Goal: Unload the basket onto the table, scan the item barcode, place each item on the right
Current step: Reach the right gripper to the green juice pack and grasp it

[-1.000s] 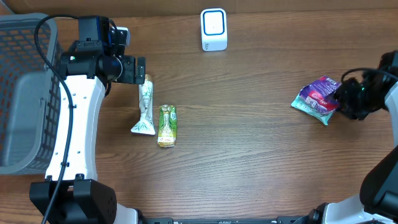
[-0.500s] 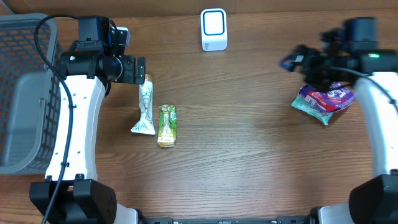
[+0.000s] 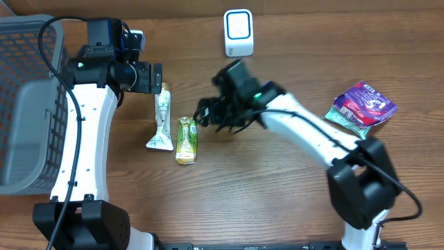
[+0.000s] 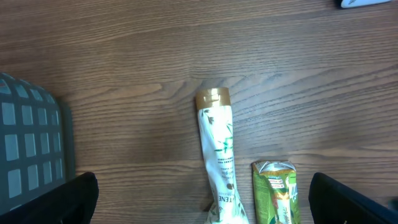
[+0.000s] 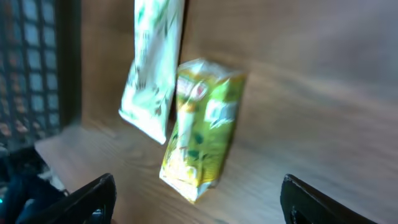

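Both sets of fingers are spread wide and hold nothing: the left fingers (image 4: pixel 68 199) hang over a white tube (image 4: pixel 219 155) with a gold cap, and the right fingers (image 5: pixel 93 202) hover just beside the green packet (image 3: pixel 186 139). At the left edge of the table (image 3: pixel 277 201) sits a grey mesh basket (image 3: pixel 21 42); I see only its pale floor inside. That green packet lies flat alongside the tube's lower end, yellowish-green, printed, crimped at both ends. A white scanner (image 3: pixel 238 32) stands at the far edge.
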